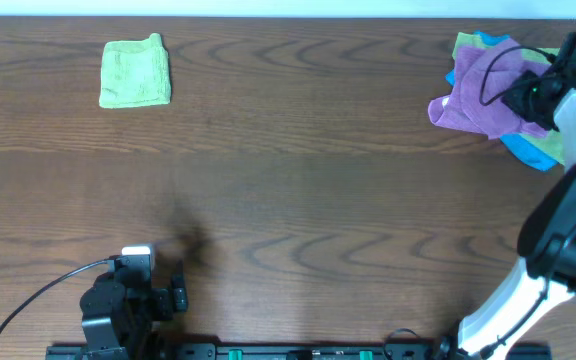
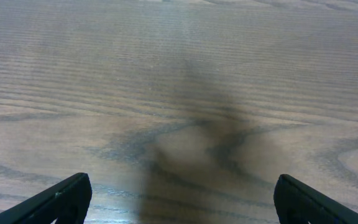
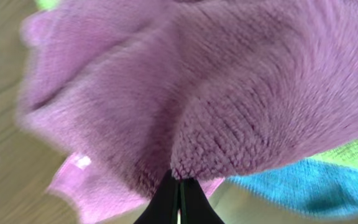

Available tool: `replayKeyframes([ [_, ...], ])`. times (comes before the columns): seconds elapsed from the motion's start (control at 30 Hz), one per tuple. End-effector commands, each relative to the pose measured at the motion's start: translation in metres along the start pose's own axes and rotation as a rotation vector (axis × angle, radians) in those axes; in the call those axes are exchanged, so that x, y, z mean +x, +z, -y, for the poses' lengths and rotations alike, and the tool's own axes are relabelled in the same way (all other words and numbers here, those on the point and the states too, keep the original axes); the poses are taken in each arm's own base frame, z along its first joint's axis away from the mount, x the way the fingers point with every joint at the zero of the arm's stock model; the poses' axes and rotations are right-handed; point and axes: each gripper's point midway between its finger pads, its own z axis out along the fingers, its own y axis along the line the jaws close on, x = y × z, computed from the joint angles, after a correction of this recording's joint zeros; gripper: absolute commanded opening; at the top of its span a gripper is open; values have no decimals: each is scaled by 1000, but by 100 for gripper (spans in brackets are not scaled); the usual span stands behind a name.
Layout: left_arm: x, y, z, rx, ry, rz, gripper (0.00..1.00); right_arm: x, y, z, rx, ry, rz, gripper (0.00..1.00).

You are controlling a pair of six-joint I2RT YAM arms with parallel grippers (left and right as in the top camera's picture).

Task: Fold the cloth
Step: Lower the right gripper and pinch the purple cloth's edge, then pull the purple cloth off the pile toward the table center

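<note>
Two end effectors are showing opposite states. The right end effector (image 3: pixel 179 194) is pinching a raised fold of the lilac cloth (image 1: pixel 483 95), its jaws pressing together with terry pile bunching just above the tips. The cloth is lying crumpled at the far right corner of the tabletop (image 1: pixel 298 200), sitting on top of a small heap. A blue cloth (image 1: pixel 524 150) is peeking out beneath its near-right edge, and a lime-green cloth (image 1: pixel 466 42) is showing at the far edge of the heap and again beside the blue one. In the right wrist view the lilac fabric is filling most of the frame, slightly blurred, with blue and green slivers at the lower right. The left end effector (image 2: pixel 182 186) is hanging over the near left of the tabletop, well apart from the heap, its fingers (image 2: pixel 61 199) standing wide apart with wood grain showing between them. A second lime-green cloth (image 1: pixel 135 72), folded into a neat square, is lying flat at the far left.
</note>
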Motion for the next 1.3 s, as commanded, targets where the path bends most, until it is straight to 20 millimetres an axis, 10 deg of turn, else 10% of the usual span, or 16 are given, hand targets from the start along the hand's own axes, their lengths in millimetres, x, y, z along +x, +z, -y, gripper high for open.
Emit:
replayKeyframes([
  [0.0,4,0,1,3,-2,-14,95,-9,-57,-30,-49,-106,71,2],
  [0.33,4,0,1,3,-2,-13,95,65,-165,-77,-106,-327,-28,1],
  [0.7,4,0,1,3,-2,-13,95,209,-281,-126,-258,-680,-184,1],
  [1.07,4,0,1,3,-3,-13,95,306,-256,-128,-318,-873,-390,2],
  [1.27,4,0,1,3,-2,-13,95,368,-274,-169,-569,-987,-460,1],
])
